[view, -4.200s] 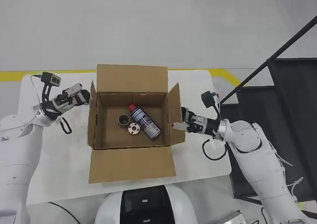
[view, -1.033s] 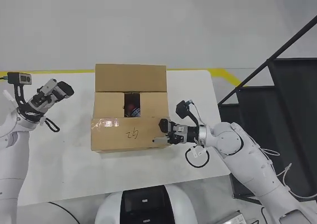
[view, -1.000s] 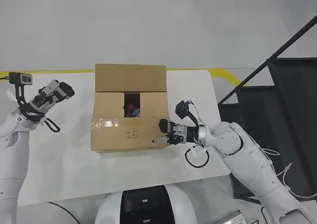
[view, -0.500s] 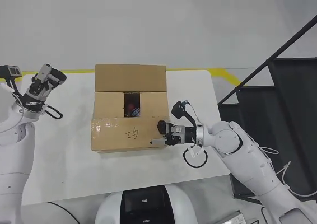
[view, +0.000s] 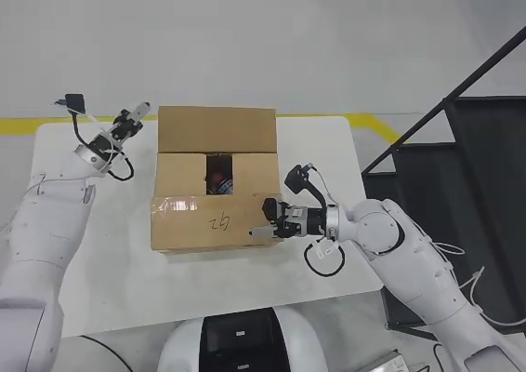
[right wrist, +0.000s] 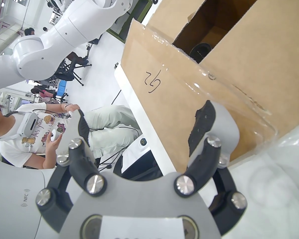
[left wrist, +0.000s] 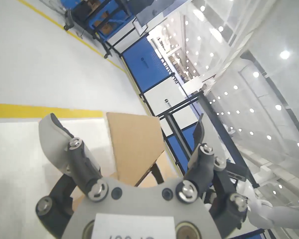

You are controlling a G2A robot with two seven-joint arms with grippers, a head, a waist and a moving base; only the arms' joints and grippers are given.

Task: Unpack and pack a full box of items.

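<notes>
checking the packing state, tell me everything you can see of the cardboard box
The brown cardboard box sits on the white table. Its near flap, with clear tape and a handwritten mark, is folded down; both side flaps are folded in; the far flap is open. A gap shows red and dark contents. The open right gripper is at its near right corner.

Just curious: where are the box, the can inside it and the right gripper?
box [view: 184, 232], top view, taped front flap.
can [view: 221, 179], top view, coloured part in the gap.
right gripper [right wrist: 143, 111], right wrist view, midway between fingertips.
</notes>
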